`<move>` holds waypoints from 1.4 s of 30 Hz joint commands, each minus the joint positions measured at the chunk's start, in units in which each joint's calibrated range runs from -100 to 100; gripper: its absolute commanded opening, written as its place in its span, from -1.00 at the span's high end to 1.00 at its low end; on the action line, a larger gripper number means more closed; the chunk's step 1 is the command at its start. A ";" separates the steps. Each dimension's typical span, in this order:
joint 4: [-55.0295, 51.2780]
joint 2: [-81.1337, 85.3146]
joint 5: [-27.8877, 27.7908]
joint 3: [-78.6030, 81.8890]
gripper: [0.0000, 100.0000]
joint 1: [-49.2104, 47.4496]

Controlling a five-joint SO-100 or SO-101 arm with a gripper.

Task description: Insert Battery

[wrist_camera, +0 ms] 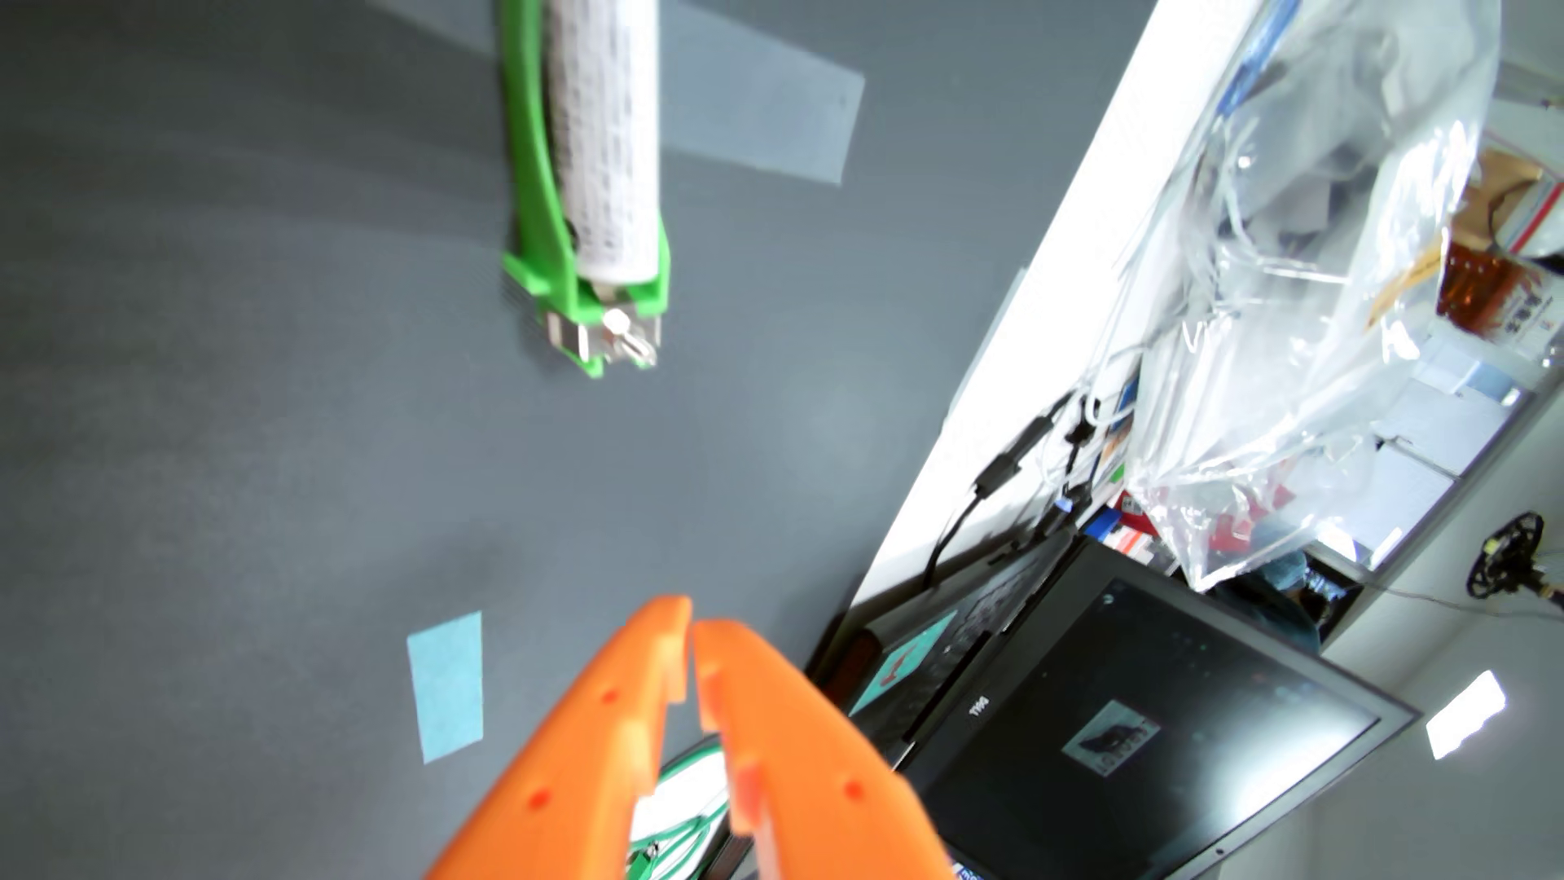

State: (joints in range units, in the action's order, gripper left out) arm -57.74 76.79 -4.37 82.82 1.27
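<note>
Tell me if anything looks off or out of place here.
Nothing looks damaged or spilled. The battery lies in the green holder, which is taped to the grey table. The orange gripper is nearly closed, holds nothing and is clear of the holder. Only the clutter past the table edge, a laptop and plastic bag, looks untidy.
</note>
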 commanded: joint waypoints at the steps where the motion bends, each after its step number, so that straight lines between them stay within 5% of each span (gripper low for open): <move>1: 0.16 0.70 -0.11 1.96 0.97 0.03; 42: -6.70 20.21 -0.06 11.15 0.97 0.03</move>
State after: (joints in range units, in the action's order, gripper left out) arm -64.27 96.59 -4.37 94.39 1.27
